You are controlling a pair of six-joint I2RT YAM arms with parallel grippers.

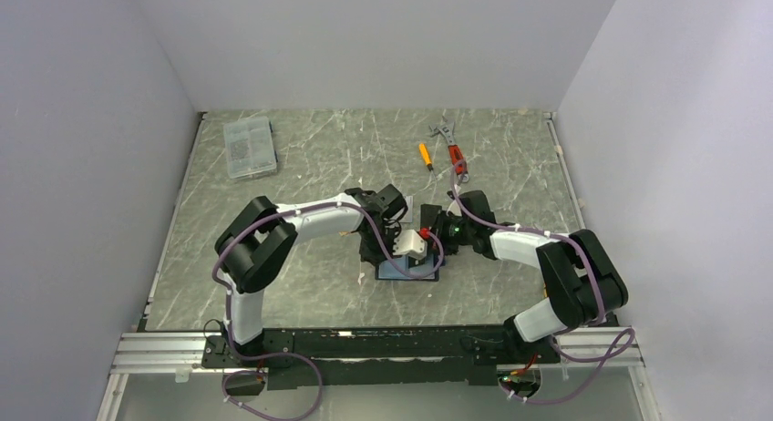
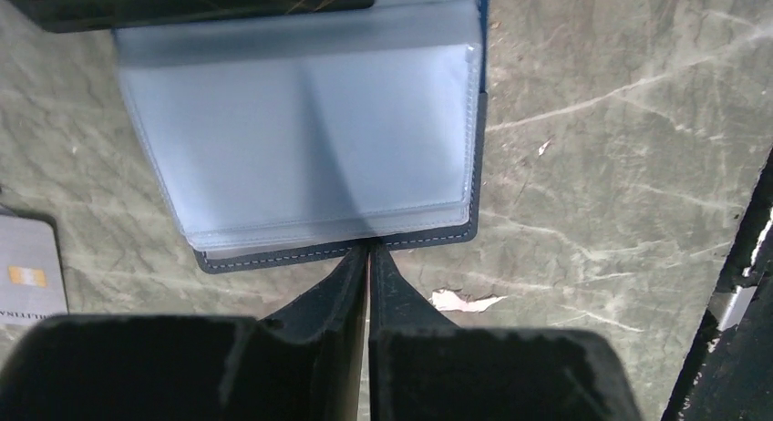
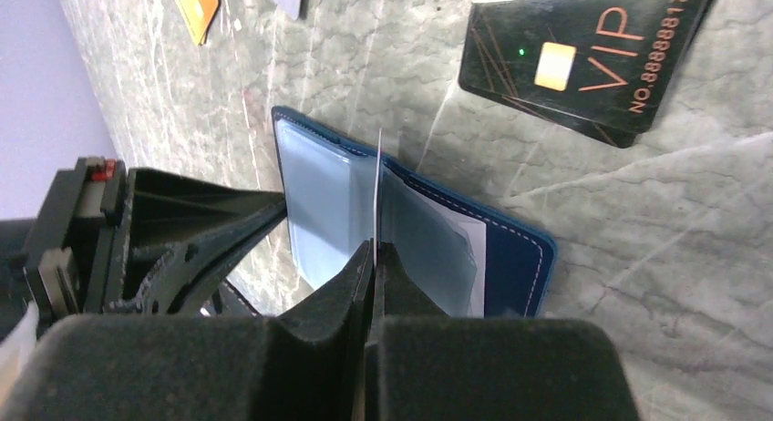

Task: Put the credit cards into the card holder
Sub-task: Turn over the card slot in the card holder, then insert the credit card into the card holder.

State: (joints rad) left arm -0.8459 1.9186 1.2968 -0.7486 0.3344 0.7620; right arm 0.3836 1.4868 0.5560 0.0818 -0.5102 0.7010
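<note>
The card holder [image 1: 407, 270] [image 2: 310, 129] lies open on the table, navy cover [image 3: 510, 257] down and clear sleeves up. My right gripper [image 3: 375, 250] is shut on one thin black card, which stands upright and edge-on. My left gripper [image 2: 369, 248] [image 1: 383, 252] has its jaws almost together, tips touching the holder's stitched edge, with nothing seen between them. Its fingers [image 3: 255, 216] show at the holder's left side. A black VIP credit card [image 3: 583, 56] [image 2: 200, 2] lies just beyond the holder. An orange card [image 3: 199, 6] and a silvery card [image 2: 27, 280] lie nearby.
A clear compartment box [image 1: 249, 147] stands at the back left. A red-handled wrench [image 1: 453, 149] and an orange screwdriver [image 1: 425, 155] lie at the back middle. A white scrap [image 2: 465, 301] sits on the table near my left fingers. Walls close in three sides.
</note>
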